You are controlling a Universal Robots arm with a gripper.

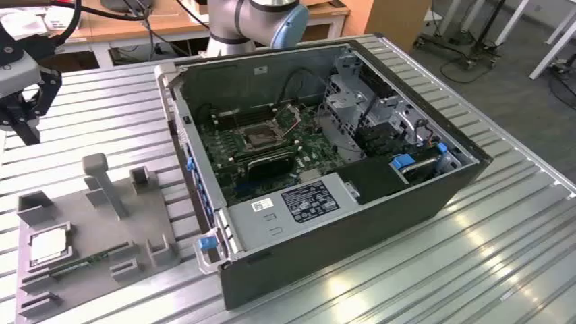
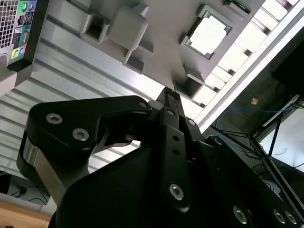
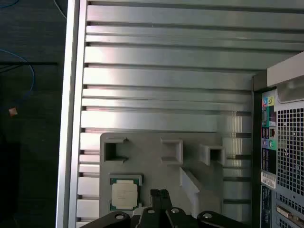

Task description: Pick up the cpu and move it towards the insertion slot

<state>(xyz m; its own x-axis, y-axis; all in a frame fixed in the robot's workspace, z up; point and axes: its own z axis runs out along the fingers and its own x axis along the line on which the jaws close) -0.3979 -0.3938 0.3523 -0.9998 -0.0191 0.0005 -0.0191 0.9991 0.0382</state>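
Black open-sided computer case (image 1: pixel 360 223) on ribbed aluminium table (image 1: pixel 504 270); at its eight o'clock, a grey fixture plate (image 1: pixel 144 226), probably plastic.

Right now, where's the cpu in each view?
Exterior view: cpu in the grey fixture plate, the exterior view's lower left.
First wrist view: cpu in its plate pocket, beside the claw.
Second wrist view: cpu in that pocket, beyond the claw.
Shared landmark: the grey fixture plate.

Ribbed aluminium table (image 1: pixel 504 256), smooth, glaring under the lights. Matt grey plastic fixture (image 1: pixel 144 226). Satin silvery metal top on the cpu (image 3: pixel 124 194), with a green rim. Matt black gripper (image 2: pixel 171 92) with bright steel screws. Dark matt computer case (image 1: pixel 378 216), bare grey sheet metal inside.
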